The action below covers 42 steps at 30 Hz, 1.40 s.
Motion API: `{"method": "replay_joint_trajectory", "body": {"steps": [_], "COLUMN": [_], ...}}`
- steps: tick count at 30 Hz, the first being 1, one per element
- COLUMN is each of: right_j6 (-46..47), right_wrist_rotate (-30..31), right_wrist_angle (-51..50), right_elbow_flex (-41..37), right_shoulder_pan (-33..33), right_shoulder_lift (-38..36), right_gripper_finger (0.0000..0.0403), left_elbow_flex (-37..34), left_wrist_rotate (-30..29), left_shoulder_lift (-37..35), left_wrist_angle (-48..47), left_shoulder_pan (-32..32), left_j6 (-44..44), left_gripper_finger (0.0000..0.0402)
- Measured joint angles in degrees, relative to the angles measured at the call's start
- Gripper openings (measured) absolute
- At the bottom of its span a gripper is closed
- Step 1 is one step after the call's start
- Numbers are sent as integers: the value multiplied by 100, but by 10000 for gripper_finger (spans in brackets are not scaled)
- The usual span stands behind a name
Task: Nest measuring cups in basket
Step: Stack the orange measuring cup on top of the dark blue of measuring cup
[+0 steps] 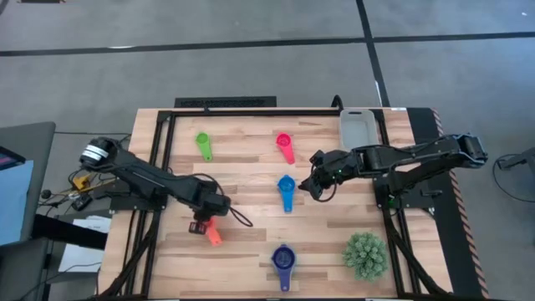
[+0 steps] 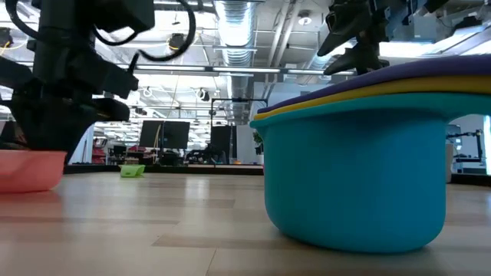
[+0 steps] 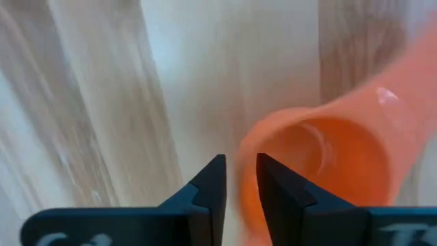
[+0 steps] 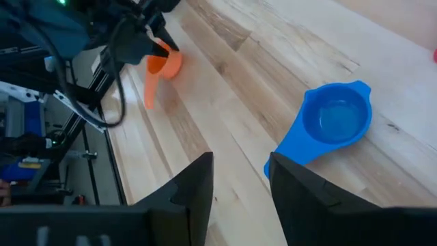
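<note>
The left gripper (image 3: pixel 237 179), fingers narrowly parted astride the rim of the orange measuring cup (image 3: pixel 321 164), faces light, rigid, slippery plastic; best gripped by that rim, while the right gripper (image 4: pixel 239 179) hangs spread at the blue measuring cup's (image 4: pixel 336 117) three o'clock in the high view.

1. We saw a wooden table (image 1: pixel 251 251) of pale planks, edged by a black frame (image 1: pixel 163 125).
2. We noted a spiky green ball-shaped plant (image 1: pixel 365 255) standing on the table near its front right corner.
3. We saw grey floor (image 1: pixel 251 50) beyond the table, crossed by dark lines.
4. We made out a grey desk (image 1: pixel 21 167) to the table's left.
5. In the low view, we saw dark monitors (image 2: pixel 173 134) and ceiling ducting (image 2: pixel 238 19) in the room behind.
</note>
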Motion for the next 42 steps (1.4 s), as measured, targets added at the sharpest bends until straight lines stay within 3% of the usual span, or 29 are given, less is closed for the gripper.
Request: {"method": "replay_joint_trajectory", "body": {"steps": [6,12,26,33,38,42], "right_j6": [-72,-88,-242,-284,-284,-238], "right_wrist_rotate": [-2,-24,-46,-52,-51,-52], "right_wrist_angle": [-2,-9,-15,-10,-2,6], "right_elbow_flex": [0,2,2,2,2,2], "right_shoulder_pan": [-66,-137,-219,-291,-330,-328], "right_shoulder_lift": [0,-2,-2,-2,-2,-2], "right_gripper_finger": [172,172,175,178,179,183], "left_elbow_flex": [543,842,1125,1127,1097,745], "left_wrist_rotate": [-126,-408,-508,-655,-1395,-2089], "left_shoulder_lift": [484,418,269,-215,-852,-1437], "left_wrist_angle": [-486,-786,-1780,-1799,-2058,-2085], "left_shoulder_pan": [0,0,-88,-252,-588,-1094], "left_j6": [46,-70,-1569,-2766,-4169,-5871], "left_gripper_finger": [88,89,90,90,90,90]}}
